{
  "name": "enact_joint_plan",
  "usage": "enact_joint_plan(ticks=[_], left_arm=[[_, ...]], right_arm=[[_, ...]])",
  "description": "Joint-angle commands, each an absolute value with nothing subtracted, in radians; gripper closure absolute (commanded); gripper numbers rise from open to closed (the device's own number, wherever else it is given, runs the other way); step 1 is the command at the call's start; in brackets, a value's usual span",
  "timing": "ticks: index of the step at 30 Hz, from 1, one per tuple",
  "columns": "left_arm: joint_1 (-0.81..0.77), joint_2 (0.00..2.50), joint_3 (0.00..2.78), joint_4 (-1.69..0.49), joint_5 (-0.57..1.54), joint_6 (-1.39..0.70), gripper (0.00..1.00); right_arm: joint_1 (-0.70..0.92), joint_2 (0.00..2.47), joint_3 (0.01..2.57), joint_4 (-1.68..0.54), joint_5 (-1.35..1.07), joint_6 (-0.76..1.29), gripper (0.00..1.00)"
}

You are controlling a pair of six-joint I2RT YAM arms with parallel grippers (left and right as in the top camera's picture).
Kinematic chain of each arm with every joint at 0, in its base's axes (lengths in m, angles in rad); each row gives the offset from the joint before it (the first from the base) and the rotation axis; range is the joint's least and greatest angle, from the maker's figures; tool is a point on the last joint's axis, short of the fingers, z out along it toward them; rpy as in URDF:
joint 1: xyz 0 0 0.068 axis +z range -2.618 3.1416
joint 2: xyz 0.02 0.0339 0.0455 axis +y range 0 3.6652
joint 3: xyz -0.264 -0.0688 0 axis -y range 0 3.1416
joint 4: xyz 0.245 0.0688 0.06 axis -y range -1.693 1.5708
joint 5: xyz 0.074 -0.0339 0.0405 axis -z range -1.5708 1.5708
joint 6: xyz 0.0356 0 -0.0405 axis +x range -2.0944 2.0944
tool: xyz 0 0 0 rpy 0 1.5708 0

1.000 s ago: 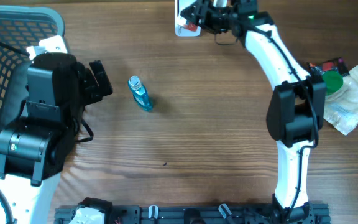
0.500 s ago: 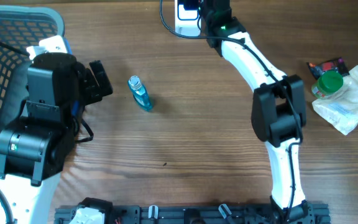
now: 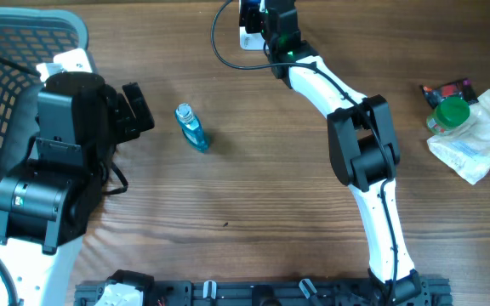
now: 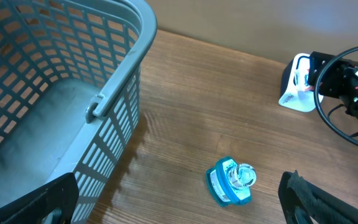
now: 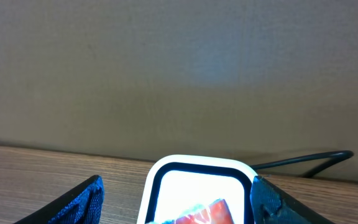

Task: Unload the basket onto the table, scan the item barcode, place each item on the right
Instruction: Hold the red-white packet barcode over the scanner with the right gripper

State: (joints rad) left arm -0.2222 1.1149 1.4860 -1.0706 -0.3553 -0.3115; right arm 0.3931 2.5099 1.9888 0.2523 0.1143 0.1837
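From above, we see the right arm [image 3: 313, 72] at the white scanner [image 3: 247, 36], 12 o'clock on the table [image 3: 253, 187]; a blue bottle [image 3: 191, 127] lies at 10 o'clock. Left wrist view: the left pincer [image 4: 179, 186] is spread wide near that bottle. Right wrist view: the right pincer [image 5: 178, 186] is spread too, with a red item [image 5: 197, 214] low at 6 o'clock before the lit scanner. We should turn its barcode flat to the light.

Looks like a mock shop checkout on a bench, not a real store. Evidence: grey-blue plastic mesh shopping basket [image 3: 7, 51] upper left, white corded barcode scanner stand [image 3: 247, 37] top centre, heap of packaged groceries [image 3: 470, 136] at right edge. Wood-grain tabletop [image 3: 253, 187], plain beige wall [image 5: 179, 74] behind.
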Motion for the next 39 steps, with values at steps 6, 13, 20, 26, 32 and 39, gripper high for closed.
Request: enact_joint_plan(ticks=[6,13,20,26,32,39], left_arm=[[-0.218,1.116,1.499,-1.069,-0.375,-0.299,0.0],[-0.218,1.116,1.499,-1.069,-0.375,-0.299,0.0],[-0.218,1.116,1.499,-1.069,-0.375,-0.299,0.0],[-0.218,1.116,1.499,-1.069,-0.375,-0.299,0.0],[-0.218,1.116,1.499,-1.069,-0.375,-0.299,0.0],[-0.218,1.116,1.499,-1.069,-0.375,-0.299,0.0]], right_arm=[[0.397,2.529,2.005,0.234,0.192,0.022,0.1],[0.406,2.436,2.005,0.06,0.144,-0.083,0.01],[0.406,2.439,2.005,0.028,0.127,-0.117,0.01],[0.405,2.448,2.004,-0.002,0.084,-0.131,0.02],[0.403,2.452,2.004,-0.005,0.081,-0.136,0.09],[0.4,2.465,2.004,-0.021,0.081,-0.153,0.29]])
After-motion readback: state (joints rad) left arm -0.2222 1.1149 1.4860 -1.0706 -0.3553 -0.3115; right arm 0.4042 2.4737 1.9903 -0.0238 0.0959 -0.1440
